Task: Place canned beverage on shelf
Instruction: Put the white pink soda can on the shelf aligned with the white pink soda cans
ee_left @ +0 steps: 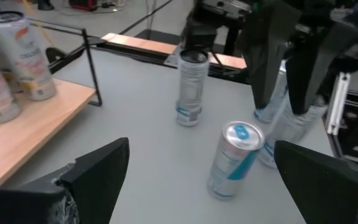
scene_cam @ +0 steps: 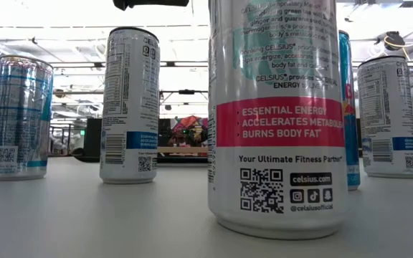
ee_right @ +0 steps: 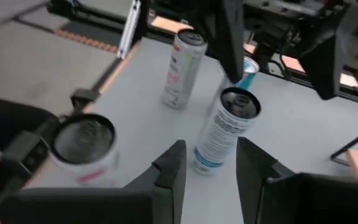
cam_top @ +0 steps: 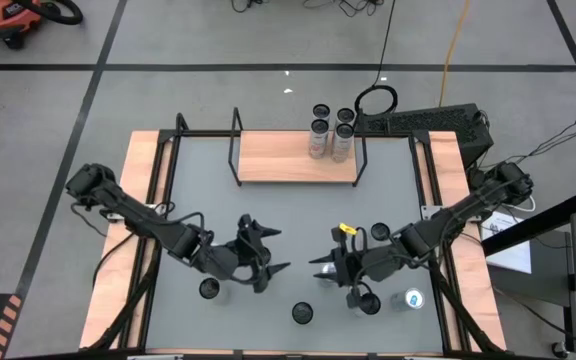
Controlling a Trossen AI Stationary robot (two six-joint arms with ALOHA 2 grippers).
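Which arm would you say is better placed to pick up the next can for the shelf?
The right, probably. The right hand is nearly closed, with a black-topped can centred just ahead of it. The left hand is open, but the blue-topped can ahead of it sits off-centre.

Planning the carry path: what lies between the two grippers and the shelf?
Bare grey tabletop, seen in the high view, separates the left gripper and right gripper from the shelf.

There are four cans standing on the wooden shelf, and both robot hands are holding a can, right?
Not quite. Four cans do stand on the shelf, but in the high view the left gripper is open, the right gripper is nearly closed, and both hold nothing.
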